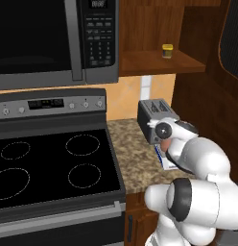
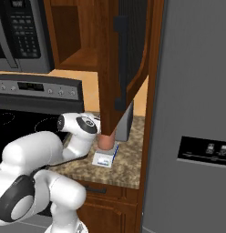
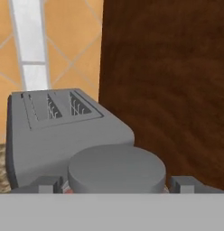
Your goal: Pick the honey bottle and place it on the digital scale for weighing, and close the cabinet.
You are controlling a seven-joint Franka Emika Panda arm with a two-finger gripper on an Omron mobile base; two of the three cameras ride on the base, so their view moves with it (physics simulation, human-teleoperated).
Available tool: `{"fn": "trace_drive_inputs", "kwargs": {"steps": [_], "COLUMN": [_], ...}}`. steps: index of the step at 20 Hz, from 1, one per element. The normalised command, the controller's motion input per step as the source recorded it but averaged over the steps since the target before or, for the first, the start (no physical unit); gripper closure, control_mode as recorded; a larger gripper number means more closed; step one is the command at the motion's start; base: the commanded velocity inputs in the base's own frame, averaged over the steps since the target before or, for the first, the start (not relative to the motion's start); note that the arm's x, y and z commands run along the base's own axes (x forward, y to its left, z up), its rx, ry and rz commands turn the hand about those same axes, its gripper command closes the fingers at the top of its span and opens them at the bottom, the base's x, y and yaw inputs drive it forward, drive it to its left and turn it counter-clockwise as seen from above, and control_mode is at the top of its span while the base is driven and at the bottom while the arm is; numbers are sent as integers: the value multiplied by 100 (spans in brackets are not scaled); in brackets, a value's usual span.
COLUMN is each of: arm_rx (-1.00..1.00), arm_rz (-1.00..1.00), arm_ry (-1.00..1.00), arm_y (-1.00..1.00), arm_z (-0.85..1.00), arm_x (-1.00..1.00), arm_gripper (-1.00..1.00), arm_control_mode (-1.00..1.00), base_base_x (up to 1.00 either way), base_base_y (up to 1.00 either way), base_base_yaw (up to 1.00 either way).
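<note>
Between the black cooktop (image 1: 49, 166) and the grey refrigerator (image 2: 197, 113), a speckled granite surface (image 1: 130, 158) runs back to an orange tiled wall (image 3: 64, 40). At the back of the surface stands a grey toaster (image 1: 155, 117), close to the wall. A black-and-steel microwave (image 1: 53, 38) hangs above the cooktop. Next to it is the cabinet (image 1: 154, 60), reddish-brown wood, with a small yellow jar (image 1: 167, 51) on its shelf; the cabinet door (image 2: 130, 50), with dark panel and black bar handle, stands swung out over the surface. The digital scale (image 2: 105, 158), a flat white slab with blue side edges, lies near the front edge of the surface, just in front of the toaster. The honey bottle (image 2: 107, 142) stands upright on the scale; its body is reddish-brown, and in the hand view its round grey lid (image 3: 116, 169) sits directly in front of the toaster. The fingers (image 3: 47, 184) flank the lid on both sides, spread slightly wider than it; whether they press on the bottle cannot be determined.
</note>
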Motion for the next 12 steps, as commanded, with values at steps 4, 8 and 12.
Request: {"fn": "trace_drive_inputs", "kwargs": {"steps": [4,8,12], "arm_rx": [0,0,0], "arm_rz": [0,0,0], "arm_ry": [0,0,0], "arm_y": [3,0,1], "arm_z": [-12,-12,0], "arm_x": [-10,-3,-10], "arm_gripper": [-100,-100,-100], "arm_control_mode": [-100,-100,-100], "base_base_x": [0,0,0], "base_base_y": [0,0,0], "base_base_yaw": [0,0,0]}}
